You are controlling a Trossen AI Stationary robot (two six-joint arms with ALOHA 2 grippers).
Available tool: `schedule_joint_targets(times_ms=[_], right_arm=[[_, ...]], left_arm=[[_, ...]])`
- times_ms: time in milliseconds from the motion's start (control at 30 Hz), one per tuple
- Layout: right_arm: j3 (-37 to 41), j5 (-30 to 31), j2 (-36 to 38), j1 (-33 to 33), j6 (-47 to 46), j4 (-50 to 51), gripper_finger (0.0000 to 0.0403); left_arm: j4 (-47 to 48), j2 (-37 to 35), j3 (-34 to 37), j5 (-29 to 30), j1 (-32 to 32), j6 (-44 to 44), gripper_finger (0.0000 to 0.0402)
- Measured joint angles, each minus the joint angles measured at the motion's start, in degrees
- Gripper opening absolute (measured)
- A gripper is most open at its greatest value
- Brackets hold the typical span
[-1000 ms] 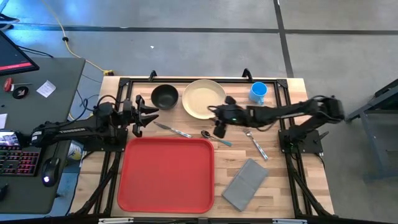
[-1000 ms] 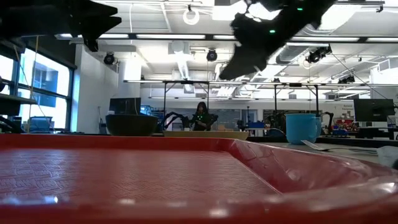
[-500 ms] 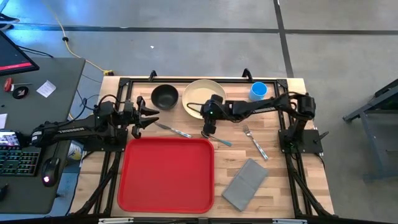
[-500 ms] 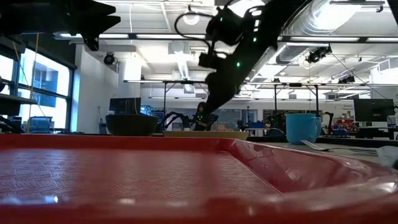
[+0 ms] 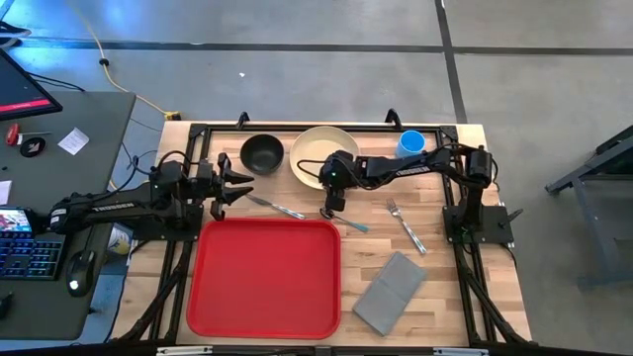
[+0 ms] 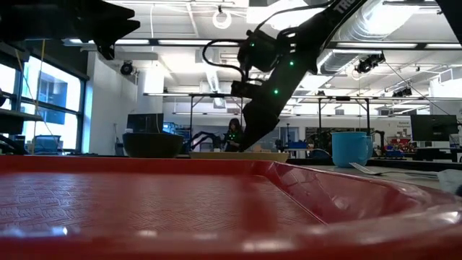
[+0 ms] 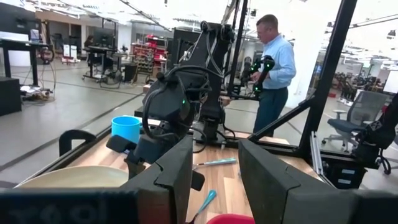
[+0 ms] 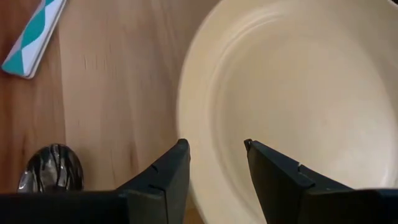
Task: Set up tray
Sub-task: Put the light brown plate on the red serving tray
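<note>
The red tray (image 5: 264, 277) lies flat at the near middle of the table (image 5: 475, 148), its long axis running left to right and its long sides facing the near and far edges; nothing sits on it. Just beyond its far edge lie a knife (image 5: 274, 207) and a spoon (image 5: 336, 216), with a fork (image 5: 406, 225) to the right and a grey napkin (image 5: 390, 293) just right of the tray. Farther back stand a black bowl (image 5: 262, 153), a cream plate (image 5: 316, 153) and a blue cup (image 5: 410, 145). The right gripper (image 5: 330, 195) hangs over the near edge of the plate, fingers (image 8: 163, 177) parted astride the rim and holding nothing. The left gripper (image 5: 237, 182) hovers beside the bowl, left of the knife, its fingers (image 7: 177, 171) spread and empty
</note>
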State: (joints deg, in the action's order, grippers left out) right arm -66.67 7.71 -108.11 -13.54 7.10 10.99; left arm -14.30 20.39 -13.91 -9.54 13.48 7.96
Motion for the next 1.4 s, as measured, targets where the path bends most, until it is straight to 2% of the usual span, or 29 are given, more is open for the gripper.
schedule_joint_targets(times_ms=[300,933,1267,1400], right_arm=[[0.00,-2.23,-1.60,-0.33,-0.57,-0.17,0.0141],[0.00,0.70,-0.53,0.52,0.42,-3.24,0.0152],[0.07,-2.56,-1.40,0.81,-0.77,-3.23,0.0144],[0.07,-2.09,-1.40,0.82,-0.75,-3.25,0.0138]], left_arm=[[0.83,0.01,0.00,0.20,-0.01,0.22,0.0166],[1.25,-0.01,0.02,0.15,0.00,0.58,0.0166],[1.32,-0.01,0.04,0.00,-0.01,1.29,0.0166],[1.44,0.01,0.04,0.02,0.01,1.29,0.0166]])
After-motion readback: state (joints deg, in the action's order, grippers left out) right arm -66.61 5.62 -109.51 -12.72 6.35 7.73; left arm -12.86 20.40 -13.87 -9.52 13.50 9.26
